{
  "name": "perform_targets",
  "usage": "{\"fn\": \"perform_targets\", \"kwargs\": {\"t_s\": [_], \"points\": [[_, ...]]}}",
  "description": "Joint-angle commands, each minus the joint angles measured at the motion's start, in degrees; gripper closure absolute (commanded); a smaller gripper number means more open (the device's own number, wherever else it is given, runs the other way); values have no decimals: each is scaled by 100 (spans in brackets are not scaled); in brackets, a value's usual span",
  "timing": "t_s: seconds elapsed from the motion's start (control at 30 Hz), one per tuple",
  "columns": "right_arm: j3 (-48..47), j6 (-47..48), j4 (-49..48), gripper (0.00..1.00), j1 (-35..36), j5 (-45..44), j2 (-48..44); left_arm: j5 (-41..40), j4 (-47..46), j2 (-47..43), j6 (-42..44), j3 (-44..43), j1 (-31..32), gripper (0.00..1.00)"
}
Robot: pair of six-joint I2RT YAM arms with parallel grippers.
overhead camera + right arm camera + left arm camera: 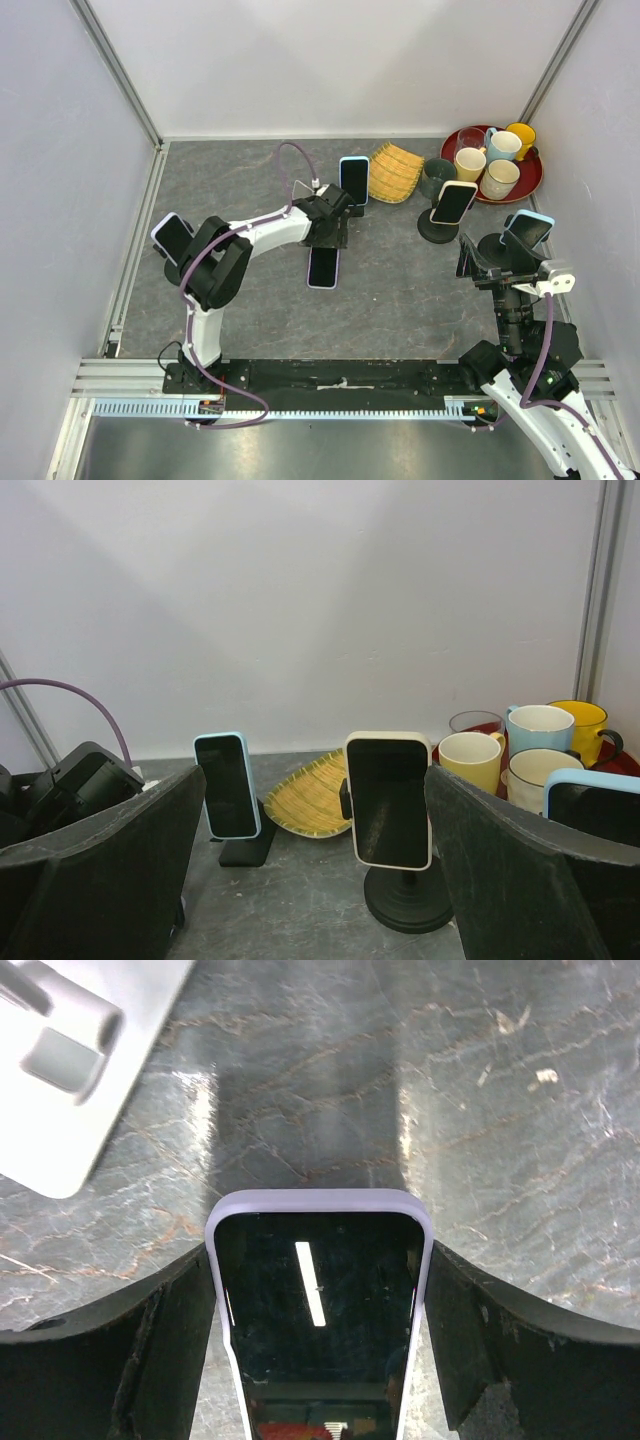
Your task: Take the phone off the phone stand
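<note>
Our left gripper [320,1270] is squeezing the lavender-cased glossy black phone [318,1330] edgewise — we are risking those slick sides slipping free.

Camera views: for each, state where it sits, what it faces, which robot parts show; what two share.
Top external: above, behind, looking down on the table; left arm and right arm show.
Left wrist: left arm, looking down at the purple-cased phone between left fingers.
Right wrist: right arm, facing the back wall; right fingers show.
Shared with top: cream phone.
</note>
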State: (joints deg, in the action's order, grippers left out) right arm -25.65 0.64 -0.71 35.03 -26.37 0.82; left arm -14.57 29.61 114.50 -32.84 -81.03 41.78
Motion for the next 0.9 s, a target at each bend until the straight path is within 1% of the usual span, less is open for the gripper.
{"fn": "perform_targets", "kwargs": {"t_s": [0.0,0.1,0.17,0.2,0.23,0.27,0.33,0.37,0.4,0.43,0.7,0.8,0.83,0.87], "points": [[-116,-38,-52,2,22,27,32,-257,-464,37,-100,-44,-223,62],[-125,-29,-43,2,22,53,76,-248,-473,151,-56,-228,-223,60],[-125,-12,-43,2,22,53,85,-204,-491,204,-47,-307,-223,51],[-125,-3,-35,2,22,62,94,-187,-517,257,-47,-334,-232,51],[-125,-3,-34,2,22,53,94,-178,-508,266,-47,-351,-232,43],[-125,-3,-34,2,22,53,94,-169,-517,275,-56,-352,-232,39],[-125,6,-34,2,22,53,120,-134,-517,231,-73,-317,-232,28],[-125,6,-43,2,22,53,146,-125,-517,187,-82,-299,-232,23],[-125,6,-43,2,22,79,155,-125,-526,152,-91,-255,-232,23],[-125,15,-52,2,22,97,164,-134,-569,30,-100,-168,-232,17],[-186,23,18,2,13,307,445,94,-781,-858,-109,79,-232,2],[-361,-3,53,2,13,510,682,287,-790,-1350,-38,149,-232,2],[-440,-46,236,2,22,597,848,331,-807,-1508,23,184,-232,2],[-519,-47,299,2,22,650,963,332,-798,-1875,75,211,-232,2]]}}
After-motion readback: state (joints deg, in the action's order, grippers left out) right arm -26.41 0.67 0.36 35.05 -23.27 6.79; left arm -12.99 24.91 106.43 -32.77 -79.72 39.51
